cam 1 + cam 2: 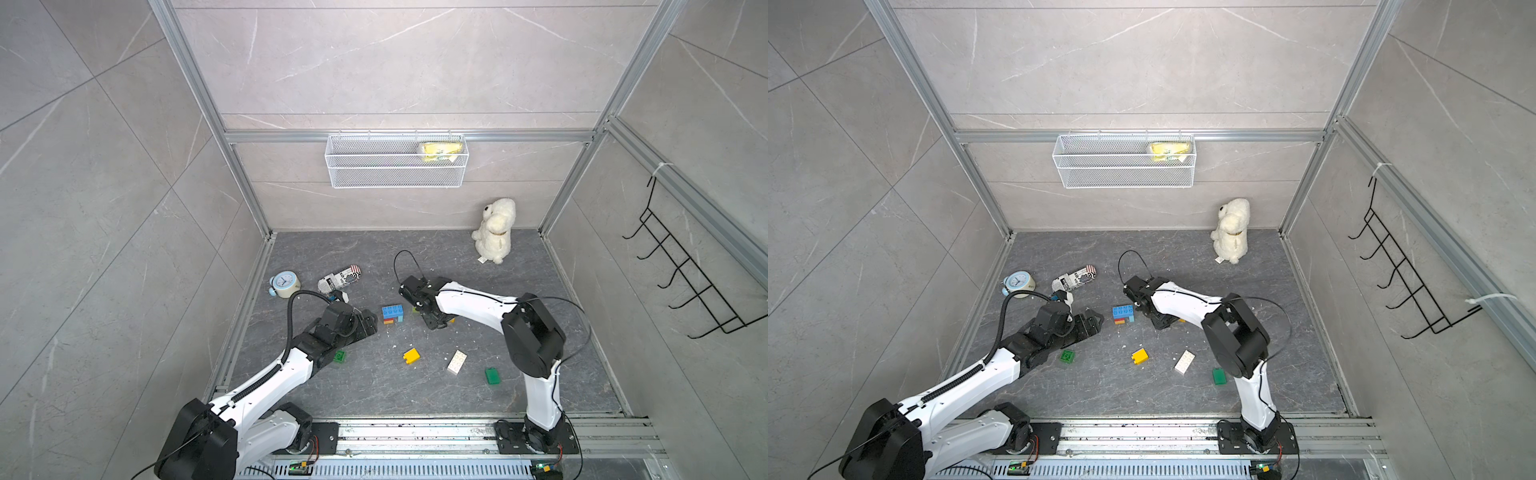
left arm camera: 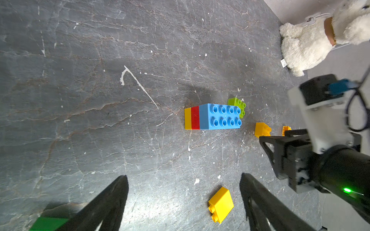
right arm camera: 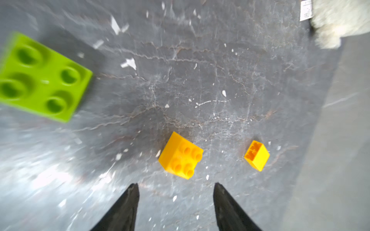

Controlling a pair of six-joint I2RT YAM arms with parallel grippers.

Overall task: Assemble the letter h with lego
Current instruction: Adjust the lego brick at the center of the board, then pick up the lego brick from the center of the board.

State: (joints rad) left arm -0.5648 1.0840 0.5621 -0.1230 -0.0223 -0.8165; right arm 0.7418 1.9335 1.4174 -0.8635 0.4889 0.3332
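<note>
A lego stack (image 1: 392, 313) lies mid-floor: a blue oblong brick (image 2: 219, 117) joined to red and yellow layers, with a lime brick (image 2: 238, 105) just to its right. My left gripper (image 2: 183, 176) hovers open left of the stack, and a loose yellow brick (image 2: 221, 204) lies on the floor near one finger. My right gripper (image 3: 176, 184) is open and empty to the right of the stack. An orange-yellow square brick (image 3: 181, 156) lies just beyond its tips, a smaller one (image 3: 257, 156) sits beside that, and the lime brick (image 3: 43, 80) is off to one side.
More lego lies nearer the front: a white oblong brick (image 1: 456, 362), a green one (image 1: 492, 375), and a green square (image 1: 339, 356) by my left arm. A plush toy (image 1: 494, 230) sits back right. A clock (image 1: 284, 284) and a can (image 1: 338, 280) lie back left.
</note>
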